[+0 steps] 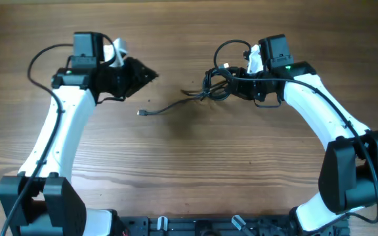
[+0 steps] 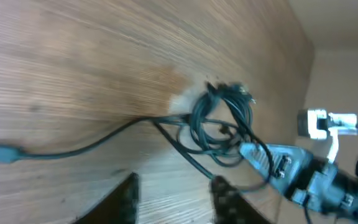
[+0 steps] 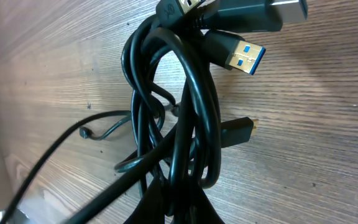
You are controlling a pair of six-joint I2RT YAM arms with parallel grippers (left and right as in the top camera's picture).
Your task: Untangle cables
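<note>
The cables are a bunch of thin black cords right of the table's middle. One strand trails left to a small plug. My right gripper is shut on the bunch; in the right wrist view its fingers pinch several loops, with a blue-tongued USB plug and a smaller plug hanging free. My left gripper is open and empty, left of the bunch. The left wrist view shows its fingers apart, with the bunch and the trailing plug ahead.
The wooden table carries only the cables. A dark rail runs along the front edge between the two arm bases. The right arm's own thicker wire loops above the bunch.
</note>
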